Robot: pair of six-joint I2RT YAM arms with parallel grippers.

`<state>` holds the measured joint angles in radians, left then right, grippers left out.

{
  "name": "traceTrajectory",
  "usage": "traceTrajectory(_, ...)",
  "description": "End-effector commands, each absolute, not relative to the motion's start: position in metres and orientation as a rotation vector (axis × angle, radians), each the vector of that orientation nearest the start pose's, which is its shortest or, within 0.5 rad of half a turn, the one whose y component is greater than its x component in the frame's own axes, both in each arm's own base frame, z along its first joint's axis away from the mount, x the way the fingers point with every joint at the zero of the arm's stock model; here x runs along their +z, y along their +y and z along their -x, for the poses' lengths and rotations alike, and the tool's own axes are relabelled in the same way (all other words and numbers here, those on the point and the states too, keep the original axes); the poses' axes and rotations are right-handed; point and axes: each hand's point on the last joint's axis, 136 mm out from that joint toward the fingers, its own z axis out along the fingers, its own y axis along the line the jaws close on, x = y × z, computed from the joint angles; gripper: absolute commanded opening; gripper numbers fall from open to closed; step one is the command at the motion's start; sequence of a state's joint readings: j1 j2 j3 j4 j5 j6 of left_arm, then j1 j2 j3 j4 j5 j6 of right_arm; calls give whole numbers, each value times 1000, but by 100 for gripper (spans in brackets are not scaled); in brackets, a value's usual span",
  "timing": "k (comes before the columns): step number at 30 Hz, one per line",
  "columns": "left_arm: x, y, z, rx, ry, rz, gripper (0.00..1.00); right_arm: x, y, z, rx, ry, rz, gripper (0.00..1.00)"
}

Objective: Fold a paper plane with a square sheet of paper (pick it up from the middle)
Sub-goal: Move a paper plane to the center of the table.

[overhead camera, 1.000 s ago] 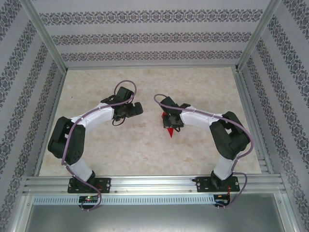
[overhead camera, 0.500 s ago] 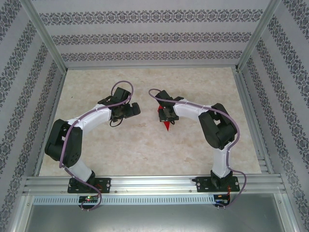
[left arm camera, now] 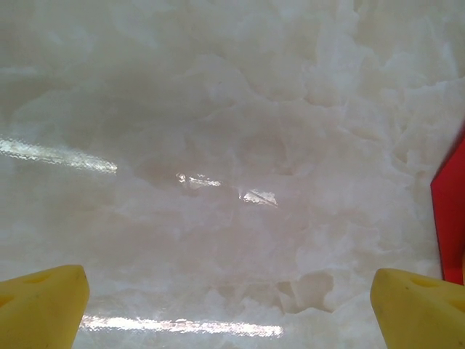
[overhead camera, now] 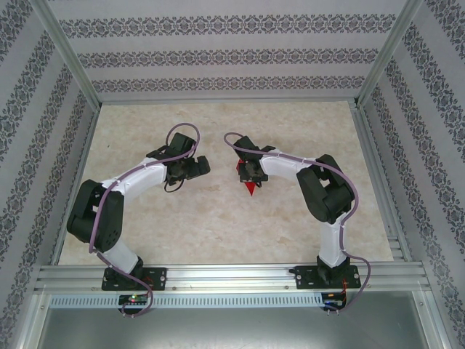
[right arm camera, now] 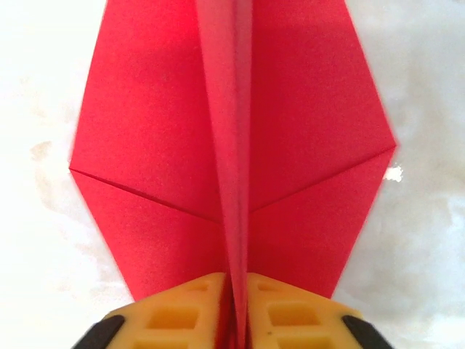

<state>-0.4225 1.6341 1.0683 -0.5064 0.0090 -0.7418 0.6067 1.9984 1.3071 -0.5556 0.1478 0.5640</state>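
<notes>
- The right hand [right arm camera: 234,298] is pinching the paper plane [right arm camera: 167,145]: its yellow fingers [right arm camera: 189,313] are pressing in from both sides on the raised centre fold, with only the thickness of the paper between them.
- In the right wrist view the plane is stretching straight ahead of that hand, with a red wing spreading out flat on each side of the fold. A slanting crease is running from each wing's outer corner in towards the fold.
- From above, the right hand [overhead camera: 249,171] is covering most of the plane [overhead camera: 251,190]. A bit of red is showing at the hand's upper left side, and a sharp red tip is showing, pointing back from the hand towards the arm bases.
- I cannot tell whether the plane is resting on the pale marbled surface [overhead camera: 218,218] or being held just clear of it.
- The left hand [left arm camera: 229,298] is standing fully spread, its two yellow fingertips [left arm camera: 40,305] sitting at opposite lower corners of its own view and holding nothing.
- A strip of the plane [left arm camera: 449,211] is showing just ahead of and beyond that hand's right-side fingertip.
- From above, the left hand [overhead camera: 196,166] is facing the right hand across a gap of bare surface.
</notes>
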Motion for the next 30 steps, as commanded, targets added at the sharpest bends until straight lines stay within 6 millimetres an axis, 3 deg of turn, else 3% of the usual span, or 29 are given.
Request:
traceTrajectory(1, 98, -153, -366, -390, 2607, 471, 100, 14, 223, -370, 44, 2789, -1, 22)
traceTrajectory(7, 125, -137, -385, -269, 2537, 414, 100, 98, 232, -398, 234, 2632, -63, 33)
traceTrajectory(12, 154, -117, -399, -178, 2449, 381, 100, 153, 217, -406, 294, 2502, -94, 59)
traceTrajectory(14, 166, -103, -402, -129, 2405, 386, 100, 173, 198, -409, 267, 2435, -111, 69)
traceTrajectory(17, 185, -78, -403, -49, 2324, 404, 100, 197, 153, -409, 150, 2328, -148, 79)
traceTrajectory(22, 204, -28, -393, 164, 2184, 443, 100, 216, 78, -401, -71, 2167, -171, 98)
traceTrajectory(27, 203, 11, -375, 345, 2054, 494, 100, 202, 3, -384, -289, 2095, -319, 98)
traceTrajectory(30, 198, 21, -366, 371, 1997, 487, 100, 186, -32, -374, -362, 2035, -416, 98)
